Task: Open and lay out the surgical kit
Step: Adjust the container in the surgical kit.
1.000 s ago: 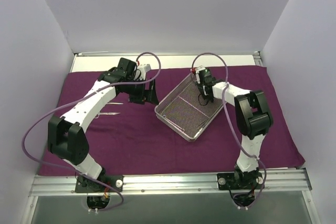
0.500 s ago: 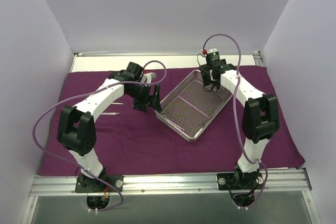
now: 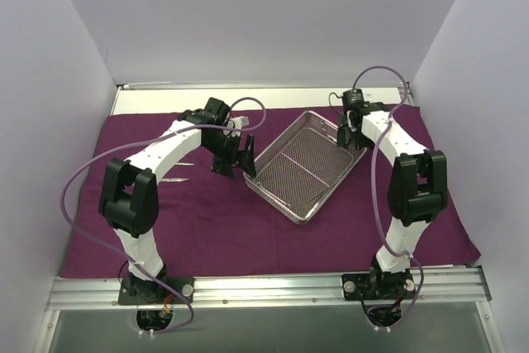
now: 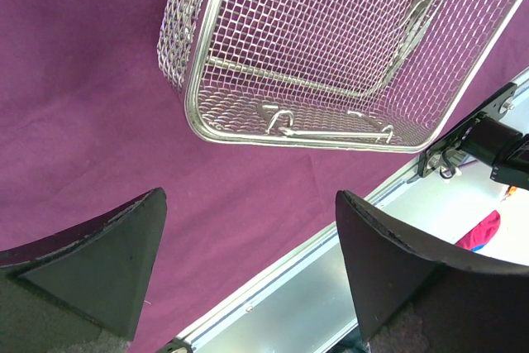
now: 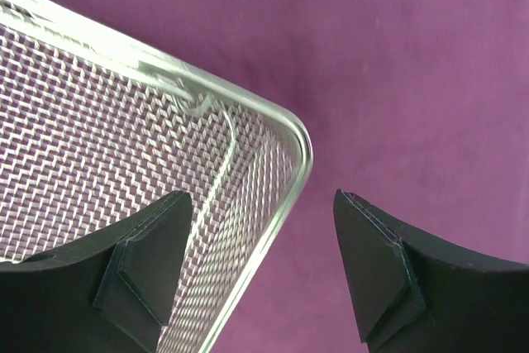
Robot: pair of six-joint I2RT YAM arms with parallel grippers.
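Observation:
The dark purple cloth wrap (image 3: 207, 221) lies spread flat over the table. On it sits the silver wire-mesh tray (image 3: 307, 215), turned at an angle, and thin silver instruments lie inside it. Two thin silver instruments (image 3: 176, 164) lie on the cloth at the left. My left gripper (image 3: 237, 155) hovers open just off the tray's left corner; in the left wrist view the tray (image 4: 248, 140) lies beyond the spread fingers (image 4: 99, 274). My right gripper (image 3: 350, 128) is open at the tray's far right corner. The tray's rim (image 5: 285, 121) runs between its fingers (image 5: 140, 262) without touching them.
A metal rail (image 3: 264, 287) runs along the table's near edge and shows in the left wrist view (image 4: 331, 287) too. White walls close in the left, back and right. A pale strip of bare table (image 3: 165, 97) lies behind the cloth.
My right gripper has opened and swung right. My left gripper has moved down a little beside the tray's left corner.

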